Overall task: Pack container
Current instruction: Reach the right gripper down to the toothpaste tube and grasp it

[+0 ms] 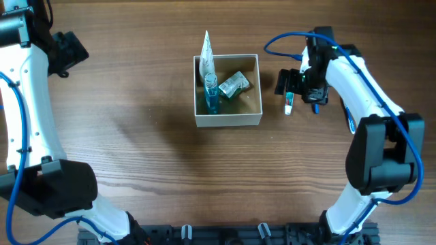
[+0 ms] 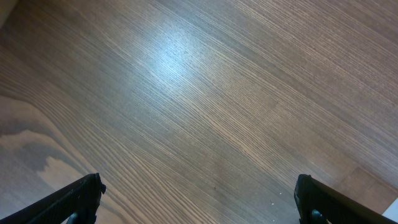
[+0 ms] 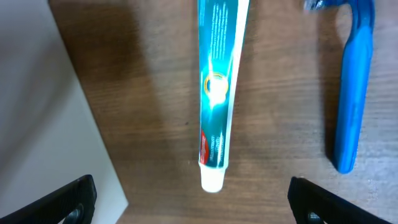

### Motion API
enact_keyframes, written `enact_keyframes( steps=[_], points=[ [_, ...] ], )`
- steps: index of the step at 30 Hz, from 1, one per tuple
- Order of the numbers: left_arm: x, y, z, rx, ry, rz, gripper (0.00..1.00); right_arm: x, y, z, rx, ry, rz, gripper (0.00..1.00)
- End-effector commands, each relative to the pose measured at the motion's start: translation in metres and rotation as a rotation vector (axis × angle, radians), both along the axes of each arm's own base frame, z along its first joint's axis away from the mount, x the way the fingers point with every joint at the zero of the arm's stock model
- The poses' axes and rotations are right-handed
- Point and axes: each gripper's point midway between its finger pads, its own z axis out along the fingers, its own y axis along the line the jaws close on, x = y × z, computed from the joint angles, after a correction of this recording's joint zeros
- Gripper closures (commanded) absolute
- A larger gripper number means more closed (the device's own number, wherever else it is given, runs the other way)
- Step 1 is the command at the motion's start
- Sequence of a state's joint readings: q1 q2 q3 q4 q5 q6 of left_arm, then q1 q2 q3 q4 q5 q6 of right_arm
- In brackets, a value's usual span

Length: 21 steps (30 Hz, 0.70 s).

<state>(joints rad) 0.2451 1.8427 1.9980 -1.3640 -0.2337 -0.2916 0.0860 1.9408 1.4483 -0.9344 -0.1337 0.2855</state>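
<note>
Right fingers (image 3: pixel 68 202) hover spread above the toothpaste tube (image 3: pixel 217 93)

Wood table (image 2: pixel 205 106), grain running 10 to 4 o'clock, glare patch (image 2: pixel 168 53) at 11. left gripper (image 2: pixel 199 200) spread wide, black fingertips (image 2: pixel 78 200) at 7 and 5.

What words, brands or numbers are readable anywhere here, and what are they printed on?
No text can be read here.
Toothpaste tube: has printed lettering, too blurred to read.
Packet in the container: has print, too small to read.
Nothing else shows any writing.
</note>
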Motion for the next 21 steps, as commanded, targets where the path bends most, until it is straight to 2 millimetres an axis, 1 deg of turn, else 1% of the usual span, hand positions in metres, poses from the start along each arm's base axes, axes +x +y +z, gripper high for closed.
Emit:
enact_keyframes(
  steps=[1, 2, 4, 6, 8, 12, 13, 14, 17, 21],
  points=[
    [0.0, 0.0, -0.003, -0.012, 0.0, 0.011, 0.0, 0.014, -0.026, -0.004, -0.142, -0.038, -0.082, 0.0],
    [0.0, 0.0, -0.003, -0.013, 0.0, 0.011, 0.0, 0.016, -0.032, -0.004, -0.177, -0.047, -0.089, 0.0],
    [0.0, 0.0, -0.003, -0.012, 0.0, 0.011, 0.0, 0.019, -0.038, -0.003, -0.21, -0.058, -0.091, 0.0],
    [0.0, 0.0, -0.003, -0.013, 0.0, 0.011, 0.0, 0.021, -0.035, -0.003, -0.195, -0.069, -0.09, 0.0],
    [0.0, 0.0, -0.003, -0.013, 0.0, 0.011, 0.0, 0.025, -0.026, -0.003, -0.15, -0.082, -0.058, 0.0],
    [0.0, 0.0, -0.003, -0.013, 0.0, 0.011, 0.0, 0.036, 0.0, 0.002, -0.028, -0.146, 0.115, 0.0],
    [0.0, 0.0, -0.003, -0.013, 0.0, 0.011, 0.0, 0.037, 0.004, 0.003, -0.02, -0.157, 0.147, 0.0],
    [0.0, 0.0, -0.003, -0.013, 0.0, 0.011, 0.0, 0.038, 0.004, 0.002, -0.031, -0.16, 0.156, 0.0],
    [0.0, 0.0, -0.003, -0.012, 0.0, 0.011, 0.0, 0.037, -0.005, -0.004, -0.091, -0.143, 0.144, 0.0],
    [0.0, 0.0, -0.003, -0.013, 0.0, 0.011, 0.0, 0.033, -0.007, -0.016, -0.098, -0.106, 0.134, 0.0]
  ],
)
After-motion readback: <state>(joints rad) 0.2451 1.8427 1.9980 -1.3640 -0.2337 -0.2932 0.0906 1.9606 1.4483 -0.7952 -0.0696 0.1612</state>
